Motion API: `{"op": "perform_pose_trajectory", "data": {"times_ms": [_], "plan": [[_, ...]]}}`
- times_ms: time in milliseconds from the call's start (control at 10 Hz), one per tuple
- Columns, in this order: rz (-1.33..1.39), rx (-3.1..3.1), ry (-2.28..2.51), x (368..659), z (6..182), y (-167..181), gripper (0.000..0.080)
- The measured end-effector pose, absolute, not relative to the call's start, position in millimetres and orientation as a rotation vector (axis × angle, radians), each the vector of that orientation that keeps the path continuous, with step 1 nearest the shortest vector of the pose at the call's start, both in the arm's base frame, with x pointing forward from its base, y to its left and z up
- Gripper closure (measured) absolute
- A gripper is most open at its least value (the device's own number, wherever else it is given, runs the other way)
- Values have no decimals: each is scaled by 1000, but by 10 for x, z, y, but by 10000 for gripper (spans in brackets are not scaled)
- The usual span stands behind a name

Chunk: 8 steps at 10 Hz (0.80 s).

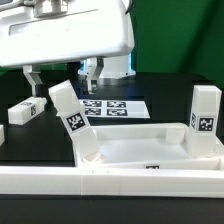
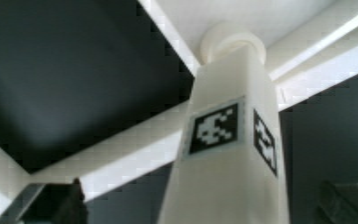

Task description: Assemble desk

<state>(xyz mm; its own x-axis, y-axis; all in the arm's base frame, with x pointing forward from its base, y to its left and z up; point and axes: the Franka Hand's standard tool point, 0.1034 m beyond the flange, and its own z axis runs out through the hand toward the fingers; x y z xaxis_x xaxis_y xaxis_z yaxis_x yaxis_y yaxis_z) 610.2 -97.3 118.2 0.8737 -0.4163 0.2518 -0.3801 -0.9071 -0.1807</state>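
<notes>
The desk slab (image 1: 150, 146), white and rimmed, lies near the front of the black table. One white leg (image 1: 72, 117) with a tag leans tilted, its lower end at the slab's corner on the exterior view's left. My gripper (image 1: 60, 78) is open just above that leg's top, one finger on each side and clear of it. In the wrist view the same leg (image 2: 226, 130) runs lengthwise between my dark fingers (image 2: 51, 205), with gaps on both sides, down to the slab (image 2: 105, 165). A second leg (image 1: 205, 112) stands upright at the slab's right. A third leg (image 1: 25, 110) lies flat at the left.
The marker board (image 1: 112, 107) lies flat behind the slab. A long low white rail (image 1: 110, 182) runs across the front edge. The robot's white body (image 1: 70, 35) fills the top of the exterior view.
</notes>
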Motion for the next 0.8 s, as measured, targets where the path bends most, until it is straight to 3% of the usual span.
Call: {"op": "perform_pose_trajectory", "data": {"times_ms": [400, 800], "plan": [[-454, -3020, 199, 6118, 1194, -974, 151], [-462, -3019, 130, 6285, 1162, -871, 151]]}}
